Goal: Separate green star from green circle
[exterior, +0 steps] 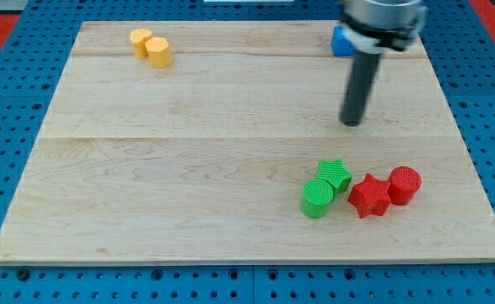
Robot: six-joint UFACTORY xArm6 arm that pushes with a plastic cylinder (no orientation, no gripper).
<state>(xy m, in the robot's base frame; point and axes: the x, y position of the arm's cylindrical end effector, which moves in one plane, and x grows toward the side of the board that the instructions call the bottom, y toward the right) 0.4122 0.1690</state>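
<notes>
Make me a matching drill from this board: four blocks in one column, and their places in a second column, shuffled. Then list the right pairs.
Column one:
1. green star
2. green circle
3. red circle
4. blue block

Column two:
A. at the view's top, partly hidden behind the arm
B. furthest toward the view's right in the lower cluster, touching the red star
C. touching the green circle, just up and to its right
D. lowest and leftmost in the lower cluster

Pairs: 1-C, 2-D, 3-B, 4-A.

My tip sits above the cluster, touching no block.
</notes>
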